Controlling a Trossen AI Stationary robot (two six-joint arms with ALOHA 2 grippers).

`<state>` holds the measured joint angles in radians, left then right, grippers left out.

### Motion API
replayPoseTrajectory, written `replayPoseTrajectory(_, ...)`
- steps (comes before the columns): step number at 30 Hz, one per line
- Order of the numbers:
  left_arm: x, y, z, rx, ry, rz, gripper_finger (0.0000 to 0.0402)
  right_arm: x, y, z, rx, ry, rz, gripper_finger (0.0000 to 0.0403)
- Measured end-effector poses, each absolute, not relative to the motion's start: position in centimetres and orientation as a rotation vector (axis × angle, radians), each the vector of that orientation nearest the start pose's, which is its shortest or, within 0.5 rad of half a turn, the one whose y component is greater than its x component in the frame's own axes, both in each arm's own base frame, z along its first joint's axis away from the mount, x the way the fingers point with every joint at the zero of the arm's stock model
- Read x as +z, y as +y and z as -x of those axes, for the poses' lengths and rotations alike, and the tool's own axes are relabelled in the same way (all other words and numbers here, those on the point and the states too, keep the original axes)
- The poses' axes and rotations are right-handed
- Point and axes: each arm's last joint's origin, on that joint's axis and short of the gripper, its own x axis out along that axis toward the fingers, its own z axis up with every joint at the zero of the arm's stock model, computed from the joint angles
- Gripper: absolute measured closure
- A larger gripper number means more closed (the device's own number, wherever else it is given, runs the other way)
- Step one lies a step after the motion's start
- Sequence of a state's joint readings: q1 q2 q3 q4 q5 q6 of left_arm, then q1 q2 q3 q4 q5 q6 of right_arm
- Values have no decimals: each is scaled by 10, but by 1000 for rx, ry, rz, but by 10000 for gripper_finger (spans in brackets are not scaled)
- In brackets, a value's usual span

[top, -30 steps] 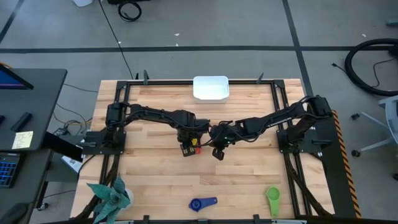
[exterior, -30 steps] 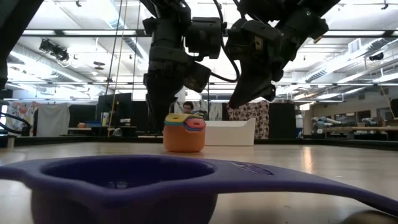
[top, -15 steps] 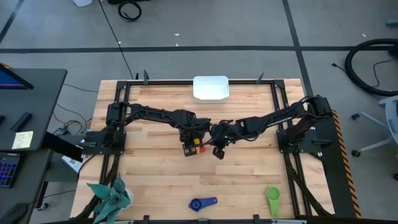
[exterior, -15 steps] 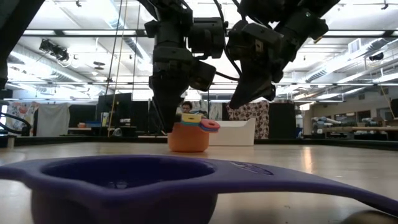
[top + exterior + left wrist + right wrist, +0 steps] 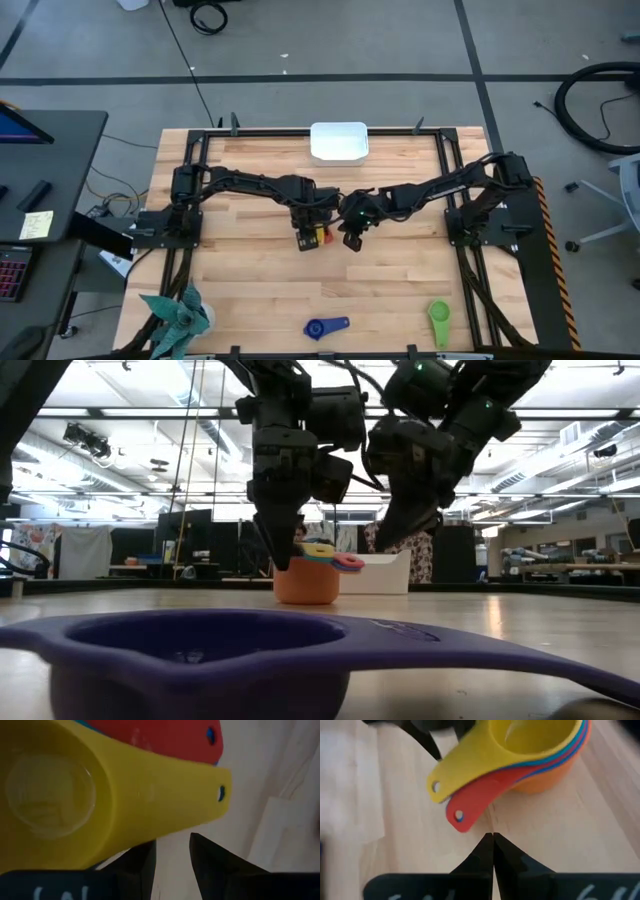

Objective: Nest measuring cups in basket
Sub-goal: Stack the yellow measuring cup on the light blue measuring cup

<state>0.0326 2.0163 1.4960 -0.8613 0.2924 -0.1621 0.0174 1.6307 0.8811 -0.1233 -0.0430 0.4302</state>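
**A:** Butcher-block table (image 5: 260,280) is sitting inside a black frame; white basket (image 5: 339,141) is parked at the far edge, a teal spiky plant (image 5: 180,315) in the near left corner.

**B:** where's the cup stack sitting?

**A:** mid-table, well short of the basket; an orange cup (image 5: 305,582) is on the bottom with blue rims peeking out, then a red cup (image 5: 480,800), then a yellow cup (image 5: 520,745) on top; the yellow and red handles are fanning out side by side, each with a small hole at the tip; a medium blue cup (image 5: 326,327) and a green cup (image 5: 439,320) are lying loose by the near edge, well apart from the stack.

**B:** and the arms?

**A:** both are reaching in to the centre, wrists pointing down; left gripper (image 5: 277,545) is hanging right over the stack, fingers a narrow gap apart just past the yellow handle and holding nothing; right gripper (image 5: 392,532) is hovering just beside the stack, tilted, its fingers (image 5: 481,855) pressed together at the tips with nothing between them, pointing at the red handle.
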Motion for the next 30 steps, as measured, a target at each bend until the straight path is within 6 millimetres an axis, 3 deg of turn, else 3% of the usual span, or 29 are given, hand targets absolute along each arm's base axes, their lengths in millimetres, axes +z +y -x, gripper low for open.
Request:
replayPoseTrajectory(12, 178, 6, -390, -120, 1429, 338, 278, 136, -1, -334, -76, 851, -377, 392)
replayPoseTrajectory(30, 180, 6, -396, -364, 1300, 102, 278, 131, 5, -331, 138, 704, -410, 392)
